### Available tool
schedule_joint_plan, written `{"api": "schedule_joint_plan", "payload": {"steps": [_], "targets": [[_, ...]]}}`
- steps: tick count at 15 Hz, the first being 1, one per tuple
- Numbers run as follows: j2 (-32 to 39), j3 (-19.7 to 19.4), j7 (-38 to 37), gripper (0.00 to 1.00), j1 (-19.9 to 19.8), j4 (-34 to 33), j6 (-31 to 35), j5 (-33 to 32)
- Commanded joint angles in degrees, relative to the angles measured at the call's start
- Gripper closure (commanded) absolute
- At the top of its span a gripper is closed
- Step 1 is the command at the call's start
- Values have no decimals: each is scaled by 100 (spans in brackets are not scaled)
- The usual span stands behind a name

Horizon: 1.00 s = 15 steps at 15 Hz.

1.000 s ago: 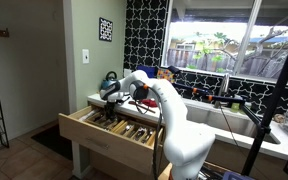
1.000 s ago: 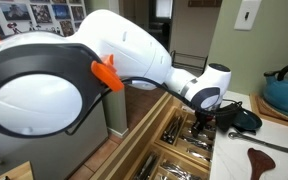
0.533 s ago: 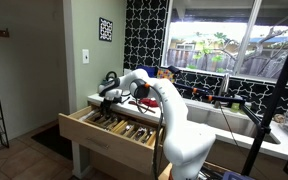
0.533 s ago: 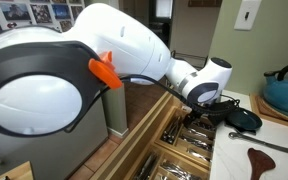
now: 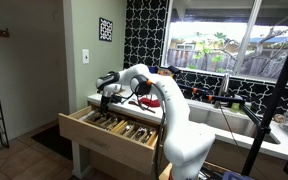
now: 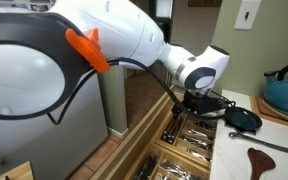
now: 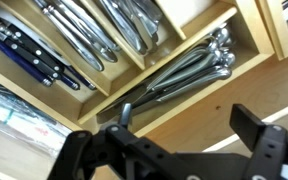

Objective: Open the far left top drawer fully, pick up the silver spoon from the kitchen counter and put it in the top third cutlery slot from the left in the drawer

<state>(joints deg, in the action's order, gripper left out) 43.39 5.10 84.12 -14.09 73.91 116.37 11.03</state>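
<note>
**Desk:** What's nearest your wrist camera?

**Operator:** My gripper (image 7: 164, 125). The jaws are spread wide with nothing between them and nothing touching them. I've got one dark finger (image 7: 84, 155) low on one side of the picture and the other low on the opposite side.

**Desk:** And below that?

**Operator:** The far left top drawer (image 7: 134, 78), pulled out. I'm hanging just above its wooden dividers. The compartment right under the jaws holds a bundle of silver spoons (image 7: 189, 70) lying lengthwise. I can't tell ours from the rest.

**Desk:** Further into the drawer?

**Operator:** Next slot along has more silver cutlery (image 7: 84, 30). After that come dark-handled knives (image 7: 34, 55).

**Desk:** What do the outside cameras give you?

**Operator:** In both exterior views the gripper (image 6: 191, 108) sits over the back part of the drawer (image 5: 104, 140), clear of the cutlery. Behind the drawer is the kitchen counter (image 6: 232, 158). A black pan (image 6: 244, 118) sits at the counter edge nearest the drawer, and a wooden spatula (image 6: 274, 160) lies beside it. Farthest from the drawer is a blue pot (image 6: 284, 90).
</note>
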Motion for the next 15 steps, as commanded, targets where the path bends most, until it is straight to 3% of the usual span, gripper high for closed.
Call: {"api": "schedule_joint_plan", "payload": {"steps": [1,8,12,15], "targets": [[-544,-147,-880,0,157,699,-172,-28],[-1538,-403,-2641,0,415,2171,14,-257],[-2012,-497,-3655,0,409,2765,-78,-240],[-2361,-626,-4076,0,430,3063,-20,-572]]}}
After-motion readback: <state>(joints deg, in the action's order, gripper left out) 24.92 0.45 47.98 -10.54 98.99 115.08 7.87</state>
